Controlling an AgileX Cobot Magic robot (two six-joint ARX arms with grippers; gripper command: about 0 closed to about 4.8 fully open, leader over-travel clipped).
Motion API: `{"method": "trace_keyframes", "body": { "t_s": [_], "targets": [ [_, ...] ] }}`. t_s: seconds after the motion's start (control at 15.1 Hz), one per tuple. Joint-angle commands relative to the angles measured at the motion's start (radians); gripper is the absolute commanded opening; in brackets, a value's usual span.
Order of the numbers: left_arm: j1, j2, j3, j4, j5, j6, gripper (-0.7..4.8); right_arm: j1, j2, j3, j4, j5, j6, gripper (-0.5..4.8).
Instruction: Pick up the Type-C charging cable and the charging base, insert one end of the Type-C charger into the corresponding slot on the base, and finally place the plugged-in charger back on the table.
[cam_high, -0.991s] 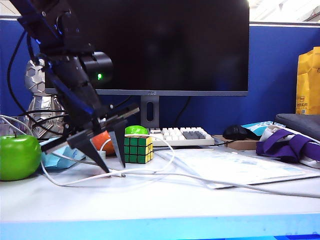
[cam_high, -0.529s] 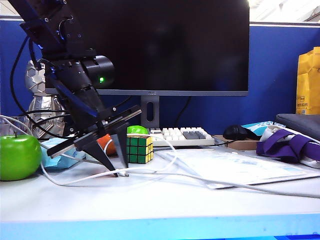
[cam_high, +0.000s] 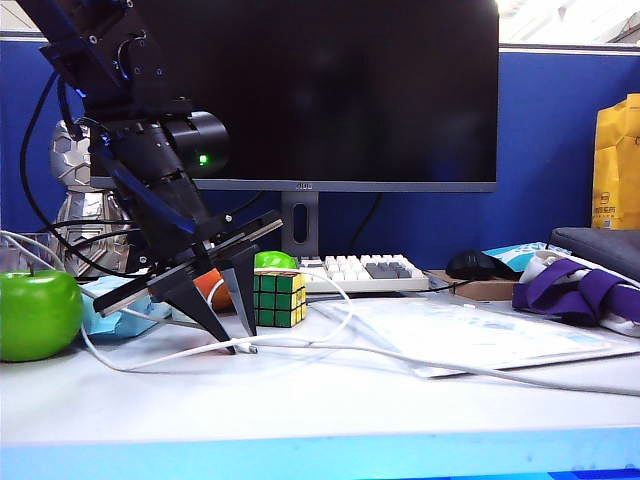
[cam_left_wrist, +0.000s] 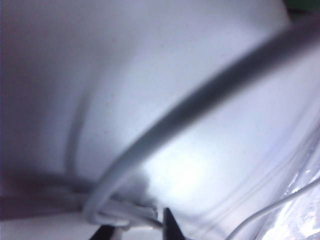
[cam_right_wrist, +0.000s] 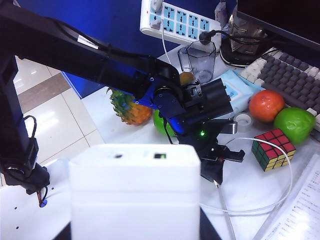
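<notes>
Left gripper (cam_high: 238, 345): fingertips down on the table (cam_high: 330, 410) near its front-left part, jaws narrowed around the Type-C charging cable (cam_high: 300, 345), pinch itself not clear.
Right gripper (cam_right_wrist: 135, 235): off the table, jaws pinching the charging base (cam_right_wrist: 134, 192).
Cable run: looping past the Rubik's cube (cam_high: 276, 298), trailing toward the right edge.

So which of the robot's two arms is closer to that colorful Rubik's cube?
Left. The left gripper is down on the table just beside the Rubik's cube, fingers straddling the white cable. The right gripper holds the charging base up high, farther off.
</notes>
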Motion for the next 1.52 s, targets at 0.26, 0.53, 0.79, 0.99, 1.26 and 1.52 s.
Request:
{"method": "trace_keyframes", "body": {
  "t_s": [0.26, 0.53, 0.79, 0.99, 1.26, 1.52],
  "targets": [
    [-0.001, -0.002, -0.005, -0.082, -0.022, 0.040, 1.54, 0.001, -0.006, 0.006, 0.018, -0.004, 0.005, -0.04],
    [-0.001, -0.010, -0.005, -0.083, -0.034, 0.050, 1.65, 0.001, -0.006, 0.006, 0.019, -0.003, 0.005, -0.04],
    [-0.001, -0.010, -0.005, -0.082, -0.067, 0.034, 1.43, 0.001, -0.006, 0.006, 0.018, -0.004, 0.005, -0.04],
    [-0.001, 0.003, -0.006, -0.059, -0.066, -0.005, 1.42, 0.001, -0.006, 0.006, 0.018, -0.004, 0.005, -0.04],
    [-0.001, 0.051, -0.007, -0.047, -0.023, -0.062, 1.20, 0.001, -0.006, 0.006, 0.018, -0.004, 0.005, -0.04],
    [-0.001, 0.059, -0.007, -0.048, -0.021, -0.077, 1.05, 0.001, -0.006, 0.006, 0.018, -0.004, 0.005, -0.04]
  ]
}}
